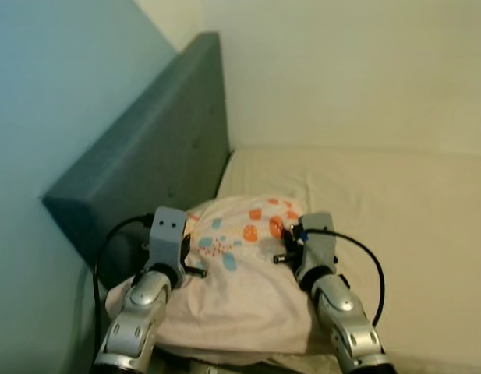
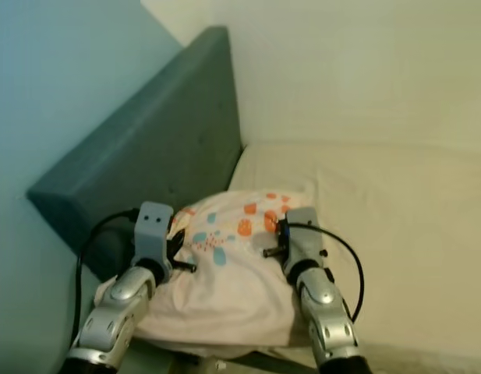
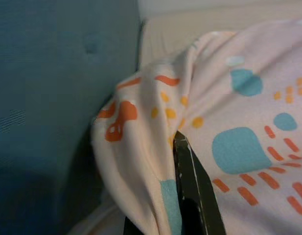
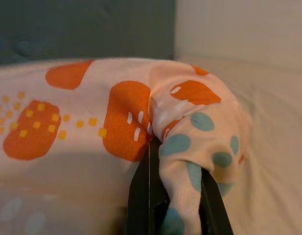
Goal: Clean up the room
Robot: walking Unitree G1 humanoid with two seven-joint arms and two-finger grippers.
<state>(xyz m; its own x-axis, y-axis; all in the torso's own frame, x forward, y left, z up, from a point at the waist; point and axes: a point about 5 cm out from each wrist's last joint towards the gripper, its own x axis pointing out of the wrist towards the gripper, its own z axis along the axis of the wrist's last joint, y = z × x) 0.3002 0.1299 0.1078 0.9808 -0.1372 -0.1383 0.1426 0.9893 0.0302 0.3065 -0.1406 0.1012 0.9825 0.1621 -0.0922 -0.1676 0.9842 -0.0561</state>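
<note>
- Both silver arms reached forward from the lower edge of the head views, one on each side of a pale pink pillow [image 1: 240,288].
- Left gripper [image 3: 165,196] sat at the pillow's left end, beside the headboard; the wrist view showed pillow fabric bunched over one black finger [image 3: 192,186], jaws pinched together on a fold of it.
- Right gripper [image 4: 177,196] sat at the pillow's right end; its two black fingers [image 4: 143,196] were nearly closed, with a gathered corner of the pillowcase clamped between them.
- A black cable [image 1: 365,257] looped out from the right wrist and back down along the forearm; a similar cable [image 1: 107,241] curved off the left wrist.
- Pillow was at the head end of the bed, its left side close against the headboard, its right side over the mattress; whether it rested fully on the mattress or was lifted, could not tell.
- Pillowcase print: orange blobs, teal patches, small orange dots and dashes, clustered toward the far end.
- Mattress [image 1: 396,210] in a cream sheet stretched off to the right and beyond the pillow, lightly creased.
- Teal upholstered headboard [image 1: 154,148], with faint button tufts, ran along the left, angling away toward the far corner.
- Blue-green wall [image 1: 53,86] stood behind the headboard; a cream wall [image 1: 357,70] met the mattress at the far side.
</note>
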